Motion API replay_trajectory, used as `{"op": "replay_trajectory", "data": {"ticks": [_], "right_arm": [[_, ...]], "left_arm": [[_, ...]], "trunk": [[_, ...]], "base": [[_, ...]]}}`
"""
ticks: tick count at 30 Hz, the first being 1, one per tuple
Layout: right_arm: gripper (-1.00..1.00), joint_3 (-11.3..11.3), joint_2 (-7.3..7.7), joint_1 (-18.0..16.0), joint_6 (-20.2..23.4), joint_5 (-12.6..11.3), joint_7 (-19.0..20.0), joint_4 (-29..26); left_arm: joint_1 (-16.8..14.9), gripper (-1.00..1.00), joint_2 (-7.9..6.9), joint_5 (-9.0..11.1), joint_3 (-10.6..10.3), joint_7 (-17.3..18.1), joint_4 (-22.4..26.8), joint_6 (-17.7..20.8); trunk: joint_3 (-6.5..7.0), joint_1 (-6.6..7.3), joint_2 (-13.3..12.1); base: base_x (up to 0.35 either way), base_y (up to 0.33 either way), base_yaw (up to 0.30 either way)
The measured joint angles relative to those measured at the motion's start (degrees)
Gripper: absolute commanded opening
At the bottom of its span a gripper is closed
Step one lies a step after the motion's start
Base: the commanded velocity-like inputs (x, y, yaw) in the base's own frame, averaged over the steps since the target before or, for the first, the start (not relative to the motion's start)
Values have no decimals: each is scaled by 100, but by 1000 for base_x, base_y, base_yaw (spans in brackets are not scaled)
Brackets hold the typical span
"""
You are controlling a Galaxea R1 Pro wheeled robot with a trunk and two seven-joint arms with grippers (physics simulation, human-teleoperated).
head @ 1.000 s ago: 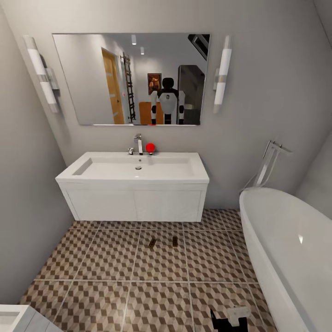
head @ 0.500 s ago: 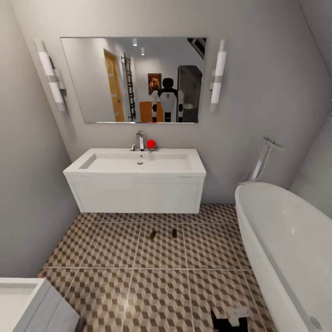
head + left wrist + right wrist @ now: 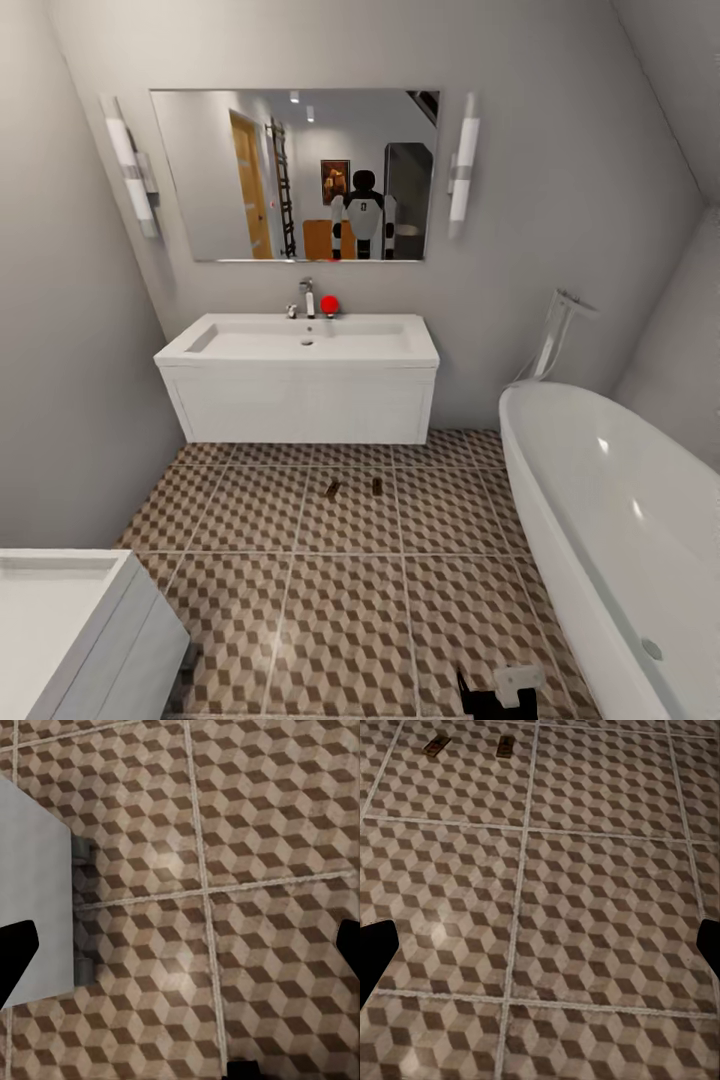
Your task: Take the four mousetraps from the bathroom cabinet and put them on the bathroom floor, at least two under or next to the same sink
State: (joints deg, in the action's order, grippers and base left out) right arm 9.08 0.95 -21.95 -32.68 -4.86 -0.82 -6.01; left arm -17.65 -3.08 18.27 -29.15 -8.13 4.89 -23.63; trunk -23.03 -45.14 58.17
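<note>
Pulled back from the sink [image 3: 297, 345] since a second ago: whole head view shifted, vanity smaller and higher in the picture, more of the bathroom floor [image 3: 350, 620] showing, more of a white unit [image 3: 70, 630] showing at lower left. Camera moved, not the things.

Two mousetraps lying flat on the patterned tiles in front of the sink, just beyond its front edge: left mousetrap [image 3: 332, 490] and right mousetrap [image 3: 377, 486], near each other but apart, on the same tile. Same pair seen from the right wrist at the far edge, left one [image 3: 434, 747] slightly angled, right one [image 3: 505, 746] nearly straight. Too small to make out metal parts.

Both hands empty with fingers spread wide. Left hand [image 3: 180, 952]: dark fingertips [image 3: 15, 952] at opposite edges of its wrist view, bare tiles between, corner of the white unit [image 3: 34, 907] alongside. Right hand [image 3: 540, 956]: fingertips [image 3: 373, 956] likewise at the edges, nothing but floor between. Dark and white part of the right arm [image 3: 505, 690] at the bottom of the head view.

Further out: chrome tap [image 3: 307, 297] with a red round object [image 3: 329, 305] beside it, mirror [image 3: 295, 175] above reflecting the robot, wall lights either side, white bathtub [image 3: 610, 520] along the right.
</note>
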Motion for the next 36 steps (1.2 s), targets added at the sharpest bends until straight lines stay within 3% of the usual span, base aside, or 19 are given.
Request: {"op": "replay_trajectory", "data": {"ticks": [26, 36], "right_arm": [[100, 0, -7, 1, -2, 0, -6, 0], [100, 0, -9, 0, -2, -2, -6, 4]], "left_arm": [[1, 100, 2, 1, -5, 0, 1, 0], [1, 100, 10, 1, -6, -1, 2, 0]], "trunk": [[0, 3, 0], [0, 3, 0]], "base": [[-12, 0, 1], [0, 0, 137]]}}
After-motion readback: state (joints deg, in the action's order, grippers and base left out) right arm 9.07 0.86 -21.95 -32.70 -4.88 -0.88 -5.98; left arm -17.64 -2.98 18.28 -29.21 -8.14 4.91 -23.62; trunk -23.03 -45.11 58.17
